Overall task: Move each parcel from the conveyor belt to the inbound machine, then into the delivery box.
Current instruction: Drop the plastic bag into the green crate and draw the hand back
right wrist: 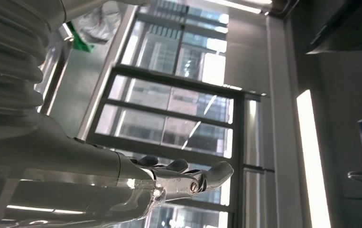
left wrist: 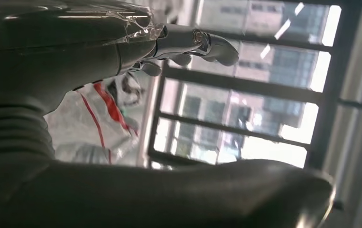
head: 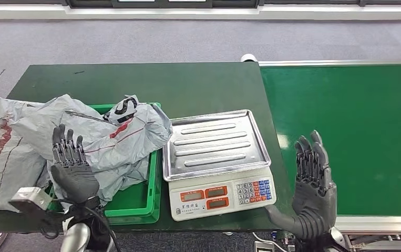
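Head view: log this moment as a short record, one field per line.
left hand: open, raised before the bags
right hand: open, raised at the belt's near edge
scale: tray bare
green bin: holds a grey bag
second grey bag: on the table, left of the bin
conveyor belt: no parcel in sight

Little could be read. On the scale (head: 216, 157), the front panel carried a line of small dark characters at about 7 o'clock from the steel pan, too small to make out. Its three orange-framed display windows showed no legible digits. The keypad, at 5 o'clock from the pan, had white keys with readable digits, and blue and red keys whose markings were too fine to read. The grey parcel (head: 130, 131) in the green bin (head: 140, 202) bore a black-and-white patch with large bold letters, creased and unreadable, plus red markings.
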`<action>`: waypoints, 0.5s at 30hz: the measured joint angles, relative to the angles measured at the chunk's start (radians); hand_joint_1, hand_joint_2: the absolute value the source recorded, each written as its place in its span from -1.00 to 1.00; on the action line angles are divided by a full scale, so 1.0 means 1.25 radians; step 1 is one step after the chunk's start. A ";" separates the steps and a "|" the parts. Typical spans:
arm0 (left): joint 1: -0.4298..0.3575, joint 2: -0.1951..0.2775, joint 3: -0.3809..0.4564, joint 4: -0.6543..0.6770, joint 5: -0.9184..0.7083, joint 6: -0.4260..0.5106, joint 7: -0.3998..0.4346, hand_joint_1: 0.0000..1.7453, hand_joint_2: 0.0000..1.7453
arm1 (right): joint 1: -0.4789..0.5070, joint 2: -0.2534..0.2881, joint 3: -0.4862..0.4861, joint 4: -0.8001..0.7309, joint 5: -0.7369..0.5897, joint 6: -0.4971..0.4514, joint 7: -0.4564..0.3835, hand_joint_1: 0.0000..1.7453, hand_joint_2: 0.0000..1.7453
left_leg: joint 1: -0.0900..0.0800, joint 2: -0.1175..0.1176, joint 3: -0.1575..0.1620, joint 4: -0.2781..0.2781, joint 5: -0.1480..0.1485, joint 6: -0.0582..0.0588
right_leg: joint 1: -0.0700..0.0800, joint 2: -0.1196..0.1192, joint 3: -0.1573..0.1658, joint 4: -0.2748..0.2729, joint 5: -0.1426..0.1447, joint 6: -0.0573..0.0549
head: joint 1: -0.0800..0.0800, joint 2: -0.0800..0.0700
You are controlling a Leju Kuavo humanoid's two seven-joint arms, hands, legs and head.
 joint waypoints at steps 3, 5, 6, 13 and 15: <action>0.033 0.003 -0.002 -0.046 0.000 -0.068 -0.010 -1.00 -1.00 | -0.036 -0.004 0.000 0.021 -0.020 0.024 0.000 -1.00 1.00 | 0.000 0.000 0.001 0.000 0.000 0.000 | 0.000 0.000 0.001 0.000 0.000 0.000 | 0.000 0.000; 0.052 0.004 -0.002 -0.065 -0.003 -0.084 -0.012 -1.00 -1.00 | -0.050 -0.004 0.000 0.031 -0.023 0.029 0.000 -1.00 1.00 | 0.000 0.000 0.001 0.000 0.000 0.000 | 0.000 -0.001 0.001 0.000 0.000 0.000 | 0.000 0.000; 0.058 0.005 -0.002 -0.072 -0.004 -0.086 -0.013 -1.00 -1.00 | -0.056 -0.004 0.000 0.035 -0.023 0.030 0.000 -1.00 1.00 | 0.000 -0.001 0.001 0.000 0.001 0.000 | 0.000 -0.001 0.001 0.000 0.000 0.000 | 0.000 0.000; 0.079 0.008 -0.002 -0.096 -0.008 -0.124 -0.031 -1.00 -1.00 | -0.078 -0.006 0.000 0.057 -0.039 0.052 -0.001 -1.00 1.00 | 0.000 -0.001 0.000 0.000 0.001 0.000 | 0.000 -0.001 0.000 0.000 0.000 0.000 | 0.000 0.000; 0.087 0.009 -0.002 -0.099 -0.013 -0.158 -0.045 -1.00 -1.00 | -0.092 -0.006 0.000 0.067 -0.044 0.067 -0.001 -1.00 1.00 | 0.000 -0.001 0.000 0.000 0.001 0.000 | 0.000 -0.001 0.000 0.000 0.000 0.000 | 0.000 0.000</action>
